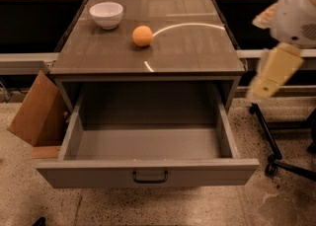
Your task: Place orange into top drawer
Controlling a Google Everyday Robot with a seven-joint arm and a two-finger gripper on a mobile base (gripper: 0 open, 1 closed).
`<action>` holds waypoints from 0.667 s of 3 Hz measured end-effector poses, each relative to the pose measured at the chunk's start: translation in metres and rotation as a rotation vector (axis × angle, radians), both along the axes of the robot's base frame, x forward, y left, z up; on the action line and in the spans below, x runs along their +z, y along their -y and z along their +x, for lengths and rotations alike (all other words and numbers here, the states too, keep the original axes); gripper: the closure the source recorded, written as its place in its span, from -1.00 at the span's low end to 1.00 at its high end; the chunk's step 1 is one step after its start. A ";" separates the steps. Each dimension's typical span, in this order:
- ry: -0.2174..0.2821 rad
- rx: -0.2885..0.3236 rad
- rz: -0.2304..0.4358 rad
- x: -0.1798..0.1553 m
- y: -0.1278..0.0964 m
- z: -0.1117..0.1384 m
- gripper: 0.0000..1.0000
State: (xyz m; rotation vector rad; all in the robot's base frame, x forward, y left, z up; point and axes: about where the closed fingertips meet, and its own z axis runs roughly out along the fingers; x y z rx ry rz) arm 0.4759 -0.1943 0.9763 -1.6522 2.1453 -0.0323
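The orange [142,36] sits on the grey cabinet top [187,47], left of centre, right of a white bowl [106,14]. The top drawer [148,143] is pulled wide open below it and is empty; its flat front panel carries a dark pull handle [149,176]. My gripper [264,84] hangs at the right edge of the camera view, a cream part under a white arm joint [296,13], level with the cabinet's right side. It is well right of the orange and holds nothing that I can see.
A cardboard box [34,111] leans against the cabinet's left side. A black wheeled stand [271,146] is on the floor at the right. Dark shelves run behind the cabinet on both sides.
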 end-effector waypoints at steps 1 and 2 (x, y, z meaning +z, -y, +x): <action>0.065 -0.005 0.167 -0.003 -0.035 0.056 -1.00; 0.105 0.009 0.328 -0.004 -0.080 0.111 -1.00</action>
